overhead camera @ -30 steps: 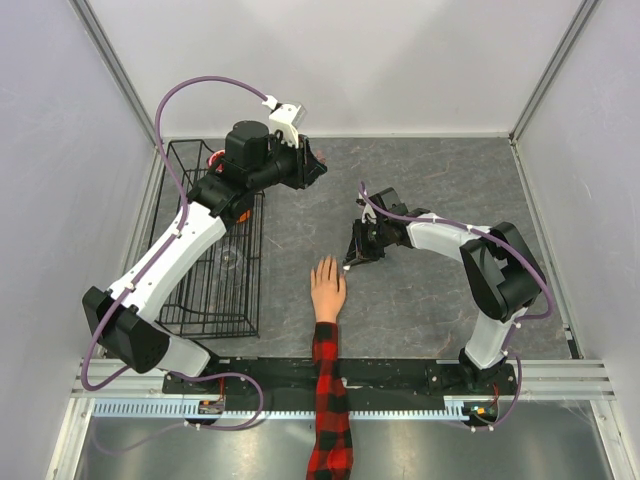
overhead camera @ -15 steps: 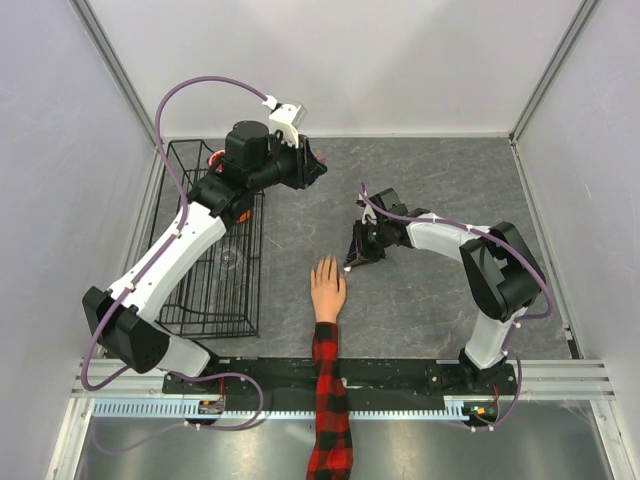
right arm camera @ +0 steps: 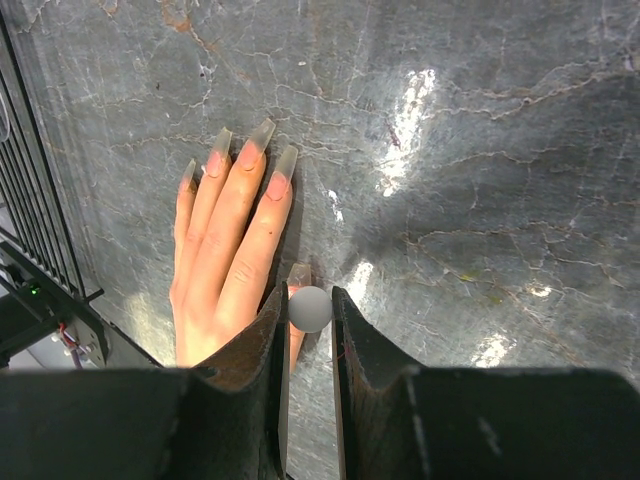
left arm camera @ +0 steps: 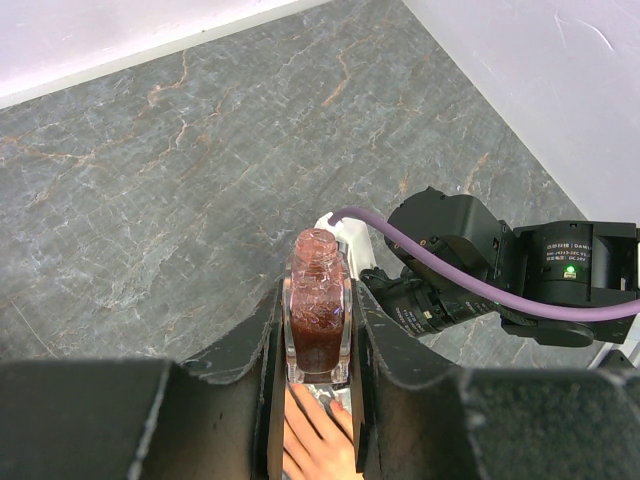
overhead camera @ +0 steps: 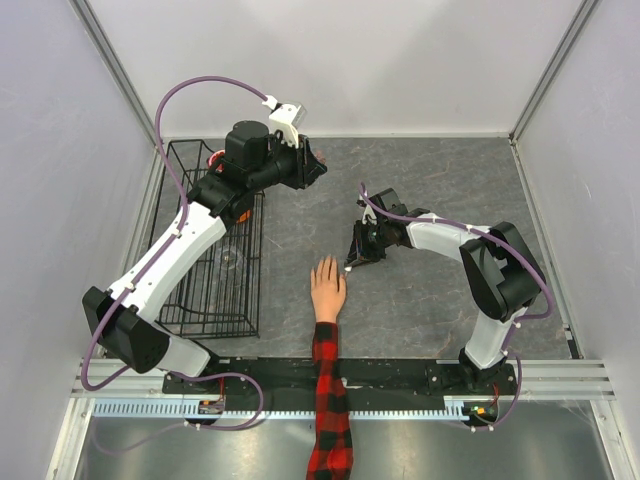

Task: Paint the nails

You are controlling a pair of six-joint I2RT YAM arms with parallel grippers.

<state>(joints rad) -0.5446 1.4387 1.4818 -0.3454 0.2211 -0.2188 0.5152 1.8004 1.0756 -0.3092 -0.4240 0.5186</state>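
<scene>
No visible change from a second ago: both arms, the hand and the basket sit in the same spots.

- Grey marbled stone-look table (overhead camera: 430, 190), with a black wire basket (overhead camera: 190, 300) along its left edge.
- Peach mannequin hand (overhead camera: 327, 290) with a red-and-black plaid sleeve (overhead camera: 328, 400) lies flat and palm down at centre front, fingers pointing away from the arm bases.
- Left gripper (overhead camera: 318, 163) is raised over the far left of the table, well clear of the hand. It is pinching a small open glass bottle of reddish glitter polish (left arm camera: 318, 320), held upright with the cap off.
- Right gripper (overhead camera: 352, 262) is low, just beside the thumb side of the hand. Its jaws are clamped on a small white round-topped brush cap (right arm camera: 310, 309).
- The nails (right arm camera: 262, 135) are long, translucent and pinkish at the base. The thumb nail (right arm camera: 298, 273) is right at the cap. The bristles are hidden, so contact is probable but I can't confirm it.
</scene>
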